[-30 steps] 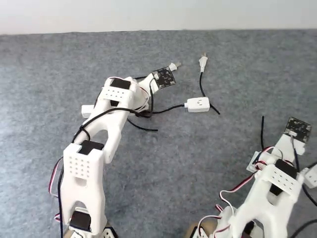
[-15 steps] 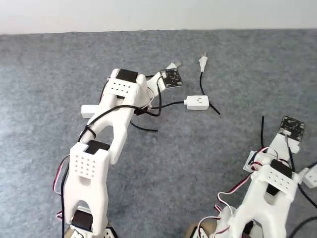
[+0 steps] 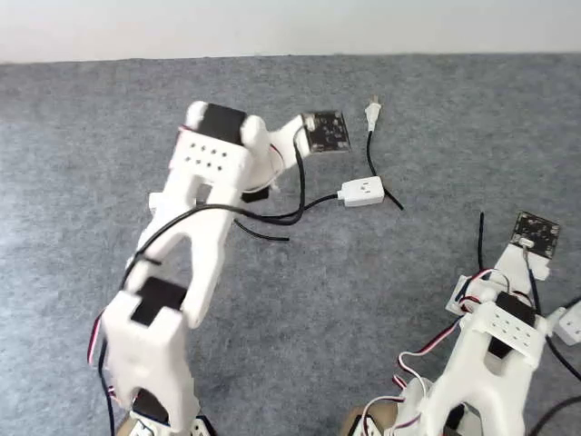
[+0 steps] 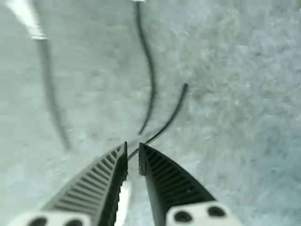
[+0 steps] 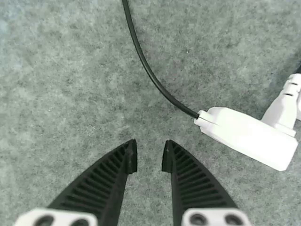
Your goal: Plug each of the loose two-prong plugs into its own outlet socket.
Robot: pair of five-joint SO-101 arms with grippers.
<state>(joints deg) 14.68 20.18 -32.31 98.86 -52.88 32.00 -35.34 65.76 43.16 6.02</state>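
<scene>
A loose two-prong plug [image 3: 371, 111] lies on the grey carpet [image 3: 472, 118] in the upper centre-right of the high view. Its prongs point toward the top edge and its black cord [image 3: 369, 150] trails down the frame, so its long axis runs nearly top to bottom. Just below it a white outlet socket [image 3: 361, 191] lies left to right, with the cord passing beside its right end.

The left arm [image 3: 209, 182] is the nearer one. Its wrist camera board [image 3: 327, 133] hangs just left of the plug, while the right arm [image 3: 499, 336] sits well apart in the lower right corner.

The left gripper [image 4: 132, 148] has its jaws drawn almost together, with a white sliver deep in the slit that cannot be identified. The right gripper [image 5: 148, 157] stands parted over bare carpet, holding nothing, with a second white socket [image 5: 244, 134] near its fingertips.

Any reach for the plug likely falls to the left arm, coming in from the plug's left, across its long axis.
</scene>
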